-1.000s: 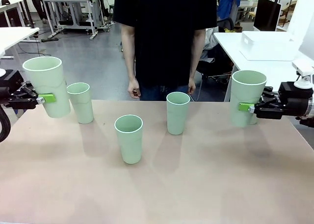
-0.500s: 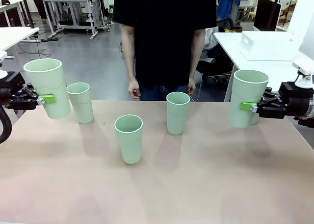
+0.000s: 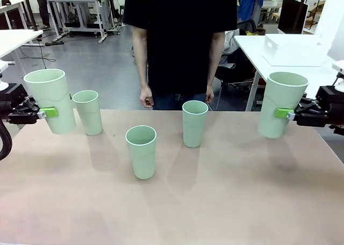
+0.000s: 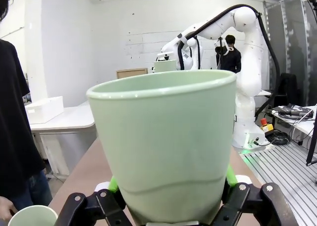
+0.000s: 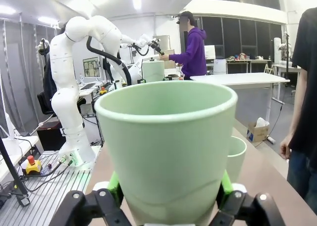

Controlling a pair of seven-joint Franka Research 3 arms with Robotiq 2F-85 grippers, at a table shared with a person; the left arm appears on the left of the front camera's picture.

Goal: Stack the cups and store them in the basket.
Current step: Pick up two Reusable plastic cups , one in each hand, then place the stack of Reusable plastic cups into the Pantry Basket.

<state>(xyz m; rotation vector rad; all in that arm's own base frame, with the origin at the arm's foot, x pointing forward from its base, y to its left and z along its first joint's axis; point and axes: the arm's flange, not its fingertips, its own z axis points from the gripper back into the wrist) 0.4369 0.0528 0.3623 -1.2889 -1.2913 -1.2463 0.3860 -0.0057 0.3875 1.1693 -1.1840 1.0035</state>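
Five cups show, all the same pale mint green: tall, tapered, matte and unmarked, with a faint ridge around the middle. Three stand upright and apart on the tan bench (image 3: 215, 202). One is at far left (image 3: 88, 113), one near the middle (image 3: 142, 152), and one farther back, just right of centre (image 3: 194, 124).

The left pincer (image 3: 54, 113) is closed around a fourth cup (image 3: 49, 97) at about mid-height, green pads pressed to the wall. It holds the cup off the bench at the left edge, rim leaning outward. In the left wrist view this cup (image 4: 163, 141) sits between the black fingers (image 4: 106, 208), the ridge line just above them.

The right pincer (image 3: 282, 114) grips the fifth cup (image 3: 282, 100) the same way at the right edge, lifted, with the rim tipped to the right. In the right wrist view that cup (image 5: 166, 146) sits between the green pads (image 5: 115, 184).

The white basket (image 3: 293, 50) rests on a separate white table behind the right side. A person in black stands at the far edge, hands (image 3: 146, 99) hanging down.
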